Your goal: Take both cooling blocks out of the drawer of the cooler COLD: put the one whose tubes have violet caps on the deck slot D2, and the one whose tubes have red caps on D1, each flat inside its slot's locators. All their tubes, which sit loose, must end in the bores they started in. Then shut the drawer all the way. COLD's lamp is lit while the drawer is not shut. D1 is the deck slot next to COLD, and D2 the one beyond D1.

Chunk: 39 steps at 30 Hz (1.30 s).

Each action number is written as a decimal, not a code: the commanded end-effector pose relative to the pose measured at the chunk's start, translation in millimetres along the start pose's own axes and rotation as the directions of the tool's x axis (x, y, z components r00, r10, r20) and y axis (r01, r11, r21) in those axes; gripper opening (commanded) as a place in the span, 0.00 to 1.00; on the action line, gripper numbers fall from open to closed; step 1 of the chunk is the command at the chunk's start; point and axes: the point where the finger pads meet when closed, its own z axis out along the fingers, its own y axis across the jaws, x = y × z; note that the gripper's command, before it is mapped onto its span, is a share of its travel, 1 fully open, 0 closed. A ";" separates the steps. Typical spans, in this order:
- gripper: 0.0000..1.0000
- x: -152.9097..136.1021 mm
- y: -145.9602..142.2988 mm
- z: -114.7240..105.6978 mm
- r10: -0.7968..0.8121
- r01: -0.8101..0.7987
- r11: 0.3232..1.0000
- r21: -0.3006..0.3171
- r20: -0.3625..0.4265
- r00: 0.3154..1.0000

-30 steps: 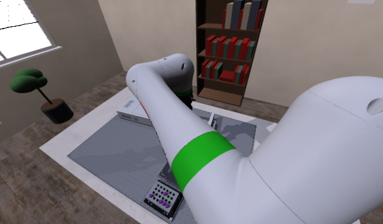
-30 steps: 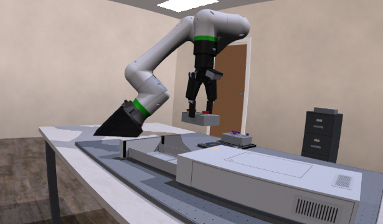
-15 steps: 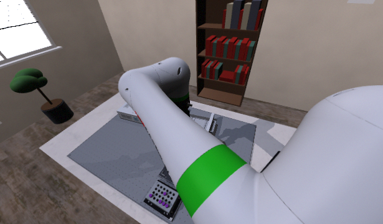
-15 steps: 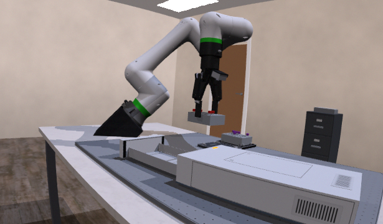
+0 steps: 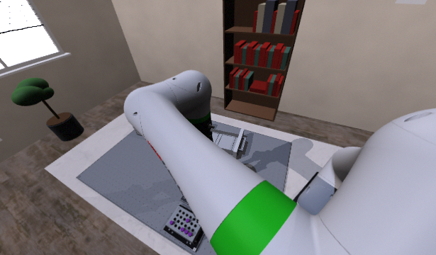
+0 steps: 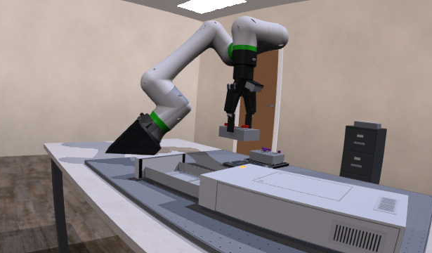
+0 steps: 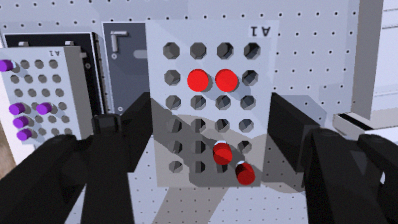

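My gripper (image 6: 239, 126) (image 7: 209, 108) is shut on the red-capped block (image 6: 249, 135) (image 7: 210, 34) by its sides, high above the deck. Several red-capped tubes stand in its bores; two show some pale shaft below the caps. The violet-capped block (image 6: 266, 157) (image 7: 77, 87) (image 5: 176, 223) sits on D2 (image 7: 90, 44). D1 (image 7: 125, 75) (image 6: 232, 164) is bare where visible; the held block hides part of it in the wrist view. The drawer (image 6: 192, 190) (image 5: 226, 142) (image 7: 367, 60) stands open from the cooler COLD (image 6: 300, 211), with no block visible inside. The lamp (image 6: 242, 166) is lit.
The drawer's upright front panel (image 6: 163, 162) stands out from the cooler on the perforated deck (image 5: 122, 177). In the top view, the arm (image 5: 196, 149) hides the gripper, the held block and most of the cooler.
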 end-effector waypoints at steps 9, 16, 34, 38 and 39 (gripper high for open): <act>0.10 -2.1 -22.2 -0.7 0.000 0.000 1.000 -0.002 -0.001 1.000; 0.10 -4.0 -40.8 -0.7 0.000 0.000 1.000 -0.002 -0.001 1.000; 0.10 -7.5 -74.3 -0.7 0.000 0.000 1.000 -0.002 -0.001 1.000; 0.10 -7.5 -74.3 -0.6 0.000 0.000 1.000 -0.002 -0.001 1.000; 0.10 -7.5 -74.3 -0.6 0.000 0.000 1.000 -0.002 -0.001 1.000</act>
